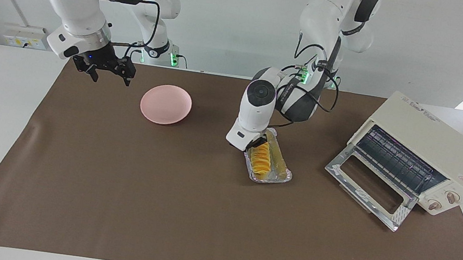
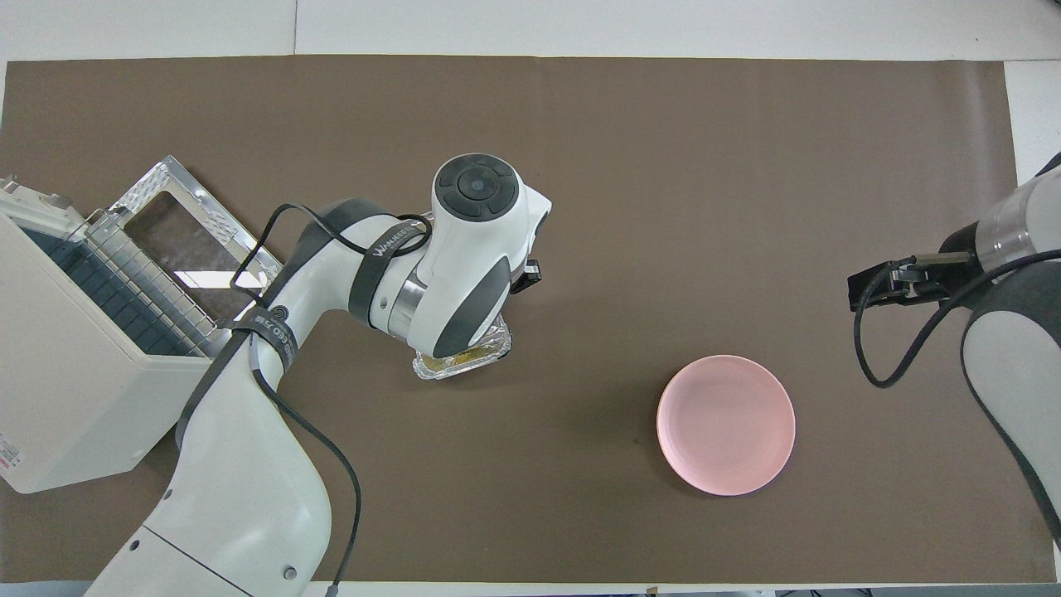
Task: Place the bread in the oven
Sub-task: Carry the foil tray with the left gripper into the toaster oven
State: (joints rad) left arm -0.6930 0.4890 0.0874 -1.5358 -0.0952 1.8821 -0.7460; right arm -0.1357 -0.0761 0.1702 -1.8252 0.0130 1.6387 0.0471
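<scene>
Near the middle of the brown table mat (image 1: 157, 210), your left gripper (image 1: 257, 145) is down at the robot-side end of the foil tray (image 1: 281, 178), its fingertips clenched together at the nearer end of the bread (image 1: 260, 161). You can see the ridged yellow-orange loaf lying lengthwise in that tray, which sits skewed on the mat, its end farther from the robots swung toward the oven (image 1: 430, 149). From overhead the left arm's wrist covers nearly all of it, so you only get the tray's robot-side end (image 2: 461, 361) showing under the arm; whether the fingertips actually pinch the loaf or the tray's rim you cannot tell from either view.

Toward the left arm's end of the table stands the cream-white toaster oven, its glass door (image 1: 368, 185) dropped open flat onto the mat and its wire rack (image 1: 395, 158) exposed, two round knobs (image 1: 442, 201) at its front corner. The tray is near the door but apart from it.

Your right gripper (image 1: 106, 72) waits in the air over the mat's edge at the right arm's end, jaws spread wide and holding nothing. A pink plate (image 1: 166, 104) sits on the mat between that gripper and the tray, bare.
</scene>
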